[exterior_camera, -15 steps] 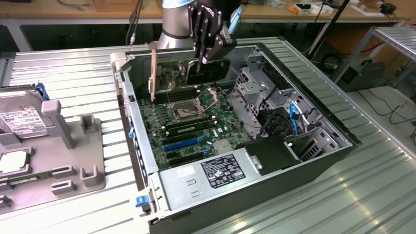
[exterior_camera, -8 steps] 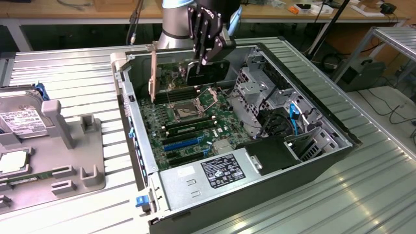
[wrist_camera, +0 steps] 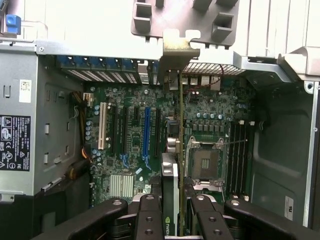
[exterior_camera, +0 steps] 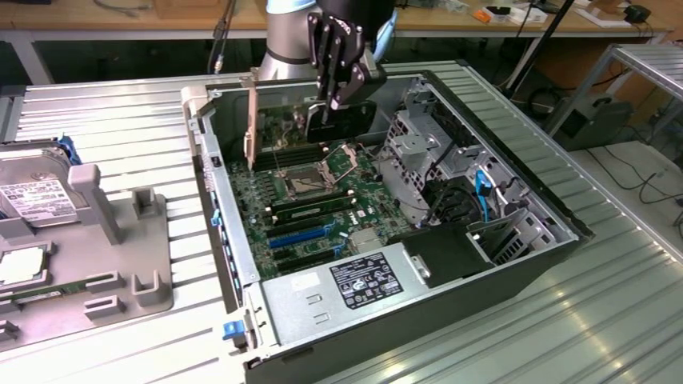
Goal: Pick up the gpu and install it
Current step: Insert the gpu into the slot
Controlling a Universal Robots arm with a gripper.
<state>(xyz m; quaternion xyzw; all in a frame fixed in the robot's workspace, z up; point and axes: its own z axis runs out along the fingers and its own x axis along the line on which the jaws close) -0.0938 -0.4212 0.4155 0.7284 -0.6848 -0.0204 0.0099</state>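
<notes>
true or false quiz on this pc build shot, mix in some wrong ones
1. The pincer is shut on the gpu. True.
2. The computer case is closed up. False: its side is open and the motherboard is exposed.
3. The hard drive lies inside the case. False: it rests on the grey tray outside the case, at the exterior view's left.
4. The gpu is held on edge over the motherboard. True.
5. A cooler covers the cpu socket. False: the socket is bare.
</notes>
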